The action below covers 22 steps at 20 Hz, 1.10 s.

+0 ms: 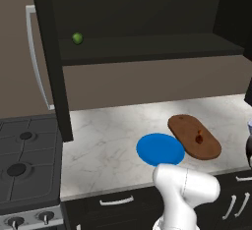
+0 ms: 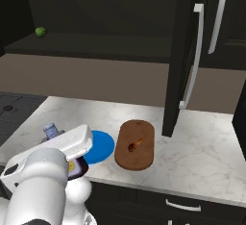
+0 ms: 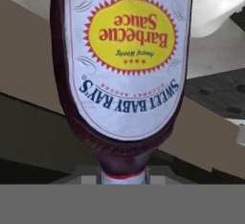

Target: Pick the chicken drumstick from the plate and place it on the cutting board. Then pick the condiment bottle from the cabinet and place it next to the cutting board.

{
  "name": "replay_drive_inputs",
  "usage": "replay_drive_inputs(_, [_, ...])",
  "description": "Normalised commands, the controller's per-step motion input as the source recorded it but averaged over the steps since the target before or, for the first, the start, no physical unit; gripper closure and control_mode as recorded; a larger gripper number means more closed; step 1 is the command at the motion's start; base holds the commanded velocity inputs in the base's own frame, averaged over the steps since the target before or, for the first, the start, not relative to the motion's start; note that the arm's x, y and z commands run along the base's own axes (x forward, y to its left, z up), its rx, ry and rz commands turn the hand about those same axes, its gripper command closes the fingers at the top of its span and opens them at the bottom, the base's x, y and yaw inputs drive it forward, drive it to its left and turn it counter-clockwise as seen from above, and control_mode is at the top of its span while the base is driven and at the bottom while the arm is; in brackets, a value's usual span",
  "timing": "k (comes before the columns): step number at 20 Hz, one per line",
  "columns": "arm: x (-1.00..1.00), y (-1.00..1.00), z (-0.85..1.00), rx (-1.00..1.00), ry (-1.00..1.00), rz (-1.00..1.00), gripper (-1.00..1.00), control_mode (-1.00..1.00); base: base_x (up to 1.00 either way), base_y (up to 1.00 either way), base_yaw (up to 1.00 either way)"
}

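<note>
The bottle [image 3: 125,70] is seen close against the hand camera, label inverted and neck towards the fingers, and the gripper [image 2: 67,164] is judged closed on it, with the jaws nearly shut about the glass. In the right base view the pale cap [image 2: 52,131] and a dark part of the bottle are glimpsed behind the forearm, just beside the near edge of the blue plate [image 2: 103,144]. The drumstick [image 2: 135,144] is already laid on the cutting board [image 2: 137,159], which sits beyond the plate from the fingers; the first step is judged done. The bottle remains to be set down next to the board. Risks are noted: the exact contact of the fingers is hidden, so a slip during reorientation cannot be ruled out; the bottle may be set down tilted and topple; a low carry may clip the plate or the board and disturb the drumstick.
</note>
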Motion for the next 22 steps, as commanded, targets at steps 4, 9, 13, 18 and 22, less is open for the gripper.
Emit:
replay_drive_inputs(4, [0.00, 0.23, -0.65, 0.00, -0.11, 0.00, 1.00, -1.00, 0.00, 0.00, 0.00])
replay_drive_inputs(9, [0.01, 0.11, -0.61, 0.00, -0.08, 0.00, 1.00, -1.00, 0.00, 0.00, 0.00])
replay_drive_inputs(13, [0.13, 0.00, -0.50, 0.00, -0.03, 0.00, 1.00, -1.00, 0.00, 0.00, 0.00])
replay_drive_inputs(18, [0.26, 0.00, -0.43, 0.00, -0.01, 0.00, 1.00, -1.00, 0.00, 0.00, 0.00])
replay_drive_inputs(22, [0.45, -0.01, -0.33, 0.00, 0.00, 0.00, 1.00, -1.00, 0.00, 0.00, 0.00])
